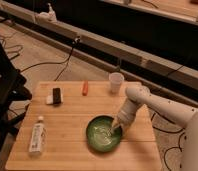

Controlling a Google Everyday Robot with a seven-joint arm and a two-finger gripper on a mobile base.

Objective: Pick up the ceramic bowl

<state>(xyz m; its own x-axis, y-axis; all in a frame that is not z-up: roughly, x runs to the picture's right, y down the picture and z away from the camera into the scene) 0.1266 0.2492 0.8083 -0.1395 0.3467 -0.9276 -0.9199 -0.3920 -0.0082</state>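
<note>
The ceramic bowl (103,135) is wide, shallow and glossy green with a pale swirl inside. It sits on the wooden table (72,125) toward the front right. My gripper (115,128) hangs from the white arm (152,102) that comes in from the right, and it is down at the bowl's right rim, reaching into the bowl.
A small white cup (116,82) stands at the back right of the table. An orange marker (85,88) lies at the back middle, a black-and-white object (55,95) at the back left, and a white tube (37,137) at the front left. Cables run over the floor behind.
</note>
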